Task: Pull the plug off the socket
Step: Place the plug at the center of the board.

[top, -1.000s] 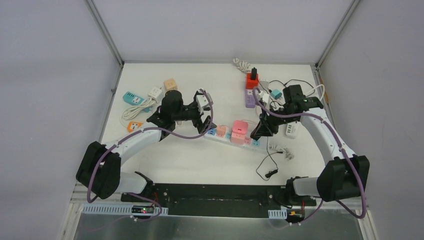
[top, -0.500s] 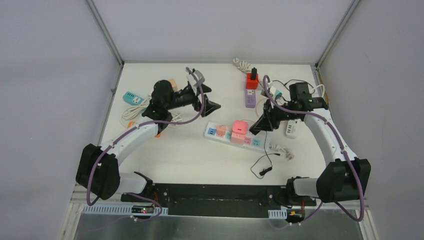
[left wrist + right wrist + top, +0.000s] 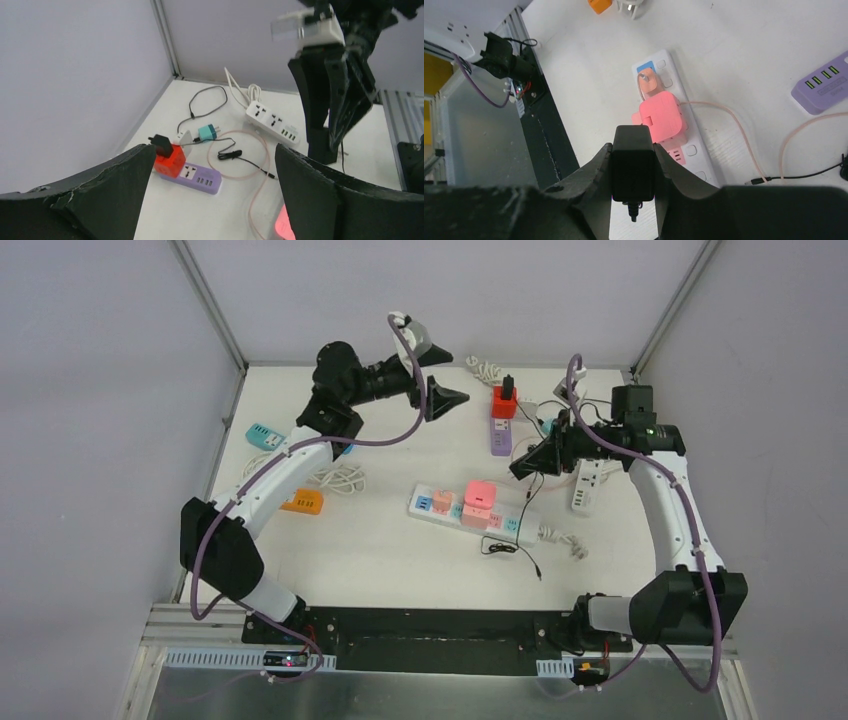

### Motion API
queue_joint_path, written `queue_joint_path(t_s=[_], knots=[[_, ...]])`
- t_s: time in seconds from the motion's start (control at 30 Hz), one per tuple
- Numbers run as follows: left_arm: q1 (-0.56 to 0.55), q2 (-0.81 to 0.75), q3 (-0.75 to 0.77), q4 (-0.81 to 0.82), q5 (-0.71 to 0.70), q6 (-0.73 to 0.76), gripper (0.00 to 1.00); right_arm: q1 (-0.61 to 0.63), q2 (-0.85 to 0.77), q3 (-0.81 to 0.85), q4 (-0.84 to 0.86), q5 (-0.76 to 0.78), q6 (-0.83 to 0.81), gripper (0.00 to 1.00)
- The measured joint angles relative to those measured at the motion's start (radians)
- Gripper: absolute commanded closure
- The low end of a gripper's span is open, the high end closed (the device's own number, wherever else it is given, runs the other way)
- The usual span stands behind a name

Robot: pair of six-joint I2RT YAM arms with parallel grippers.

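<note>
**Black plug (image 3: 633, 162) off the socket, clamped in your right gripper (image 3: 523, 464)**

From overhead, you had the right gripper hanging above the far end of the white power strip (image 3: 515, 526), apart from it. Two pink adapters (image 3: 478, 498) sat in the strip. A thin black lead (image 3: 510, 548) lay on the table beside it. Your left gripper (image 3: 437, 368) was raised high near the back wall, jaws spread wide with nothing between them. The plug itself was hard to pick out from this angle.

Your left wrist camera looked out between its own parted fingers (image 3: 110, 195). It showed what the overhead view barely resolved. A small black charger (image 3: 161, 144) was seated in a red cube (image 3: 171, 161) at the end of a purple strip (image 3: 200, 176). A teal plug (image 3: 207, 132) lay loose nearby, and a second white strip (image 3: 272, 120) lay beyond it.

Only your right wrist camera made the grip plain. The black plug was pinched squarely between both fingers, clear of the power strip, with a pink adapter beneath. Any print on the purple strip was too small to read.
</note>
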Motion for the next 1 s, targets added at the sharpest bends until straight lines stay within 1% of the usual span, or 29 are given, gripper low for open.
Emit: queue_joint_path(t_s=[0.07,0.23,0.37,0.47,0.6,0.67,0.8,1.0], knots=[[-0.021,-0.003,-0.047,-0.013,-0.023,0.056,0.06,-0.035,0.002,-0.002,0.008,-0.016,0.032,1.0],[-0.092,-0.024,-0.192,-0.11,-0.048,0.255,0.06,-0.128,0.002,-0.063,0.121,-0.078,0.179,1.0],[-0.172,-0.051,-0.267,-0.148,-0.04,0.436,0.07,-0.141,0.002,-0.105,0.228,-0.118,0.266,1.0],[-0.223,-0.056,-0.285,-0.129,-0.016,0.525,0.08,-0.141,0.002,-0.146,0.348,-0.137,0.298,1.0],[-0.248,-0.045,-0.316,0.005,-0.01,0.59,0.08,-0.141,0.005,-0.175,0.461,-0.182,0.505,1.0],[-0.256,-0.016,-0.318,0.072,-0.013,0.6,0.09,-0.141,0.006,-0.175,0.497,-0.199,0.573,1.0],[-0.269,0.068,-0.317,0.147,-0.037,0.612,0.11,-0.141,0.006,-0.175,0.534,-0.219,0.642,1.0],[-0.301,0.171,-0.305,0.178,-0.082,0.616,0.16,-0.137,0.007,-0.175,0.549,-0.23,0.682,1.0]])
